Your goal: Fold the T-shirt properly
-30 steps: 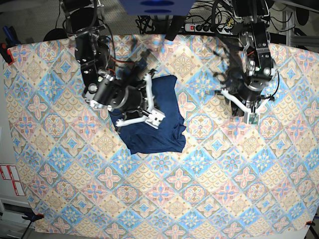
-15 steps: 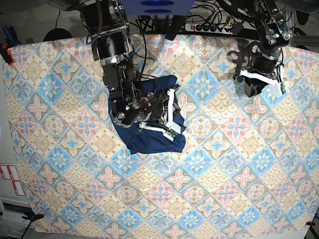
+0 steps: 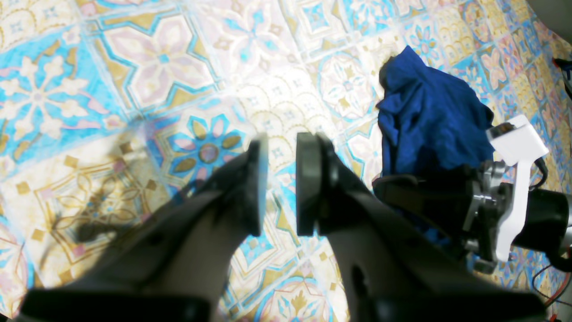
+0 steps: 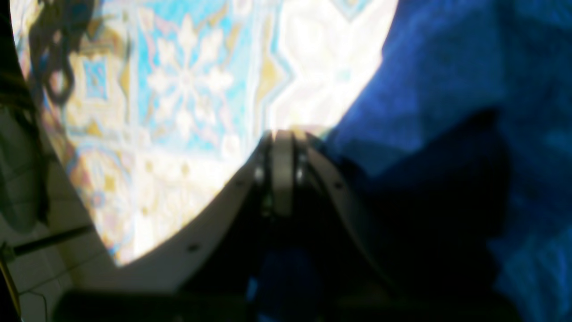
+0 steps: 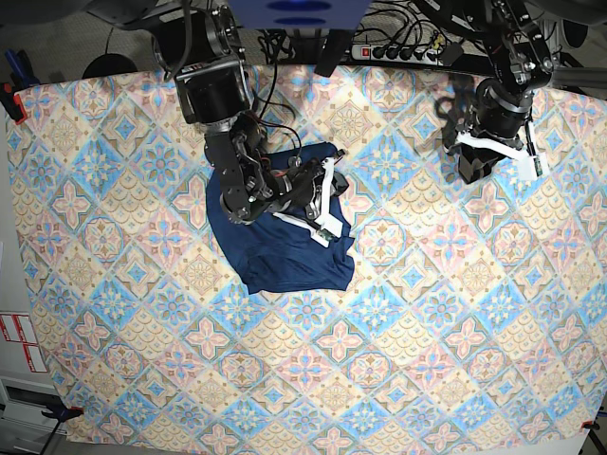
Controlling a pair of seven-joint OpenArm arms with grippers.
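The navy T-shirt (image 5: 285, 248) lies in a folded, slightly rumpled block on the patterned tablecloth (image 5: 408, 313), left of centre. It also shows in the left wrist view (image 3: 429, 116). My right gripper (image 5: 328, 210) is low over the shirt's right edge. In the right wrist view its jaws (image 4: 281, 134) are shut, tips at the border between shirt (image 4: 447, 89) and cloth; I cannot tell if fabric is pinched. My left gripper (image 5: 471, 169) hangs over bare cloth at the far right, well away from the shirt. Its fingers (image 3: 281, 179) stand a narrow gap apart and hold nothing.
A power strip and cables (image 5: 398, 49) lie past the table's far edge. The right arm's dark body (image 3: 491, 214) shows beside the shirt in the left wrist view. The table's left edge (image 5: 8, 237) borders white floor.
The right arm has swung across the shirt towards its right edge. The left arm has pulled back towards the table's far right, then held still. The shirt's outline has barely changed.
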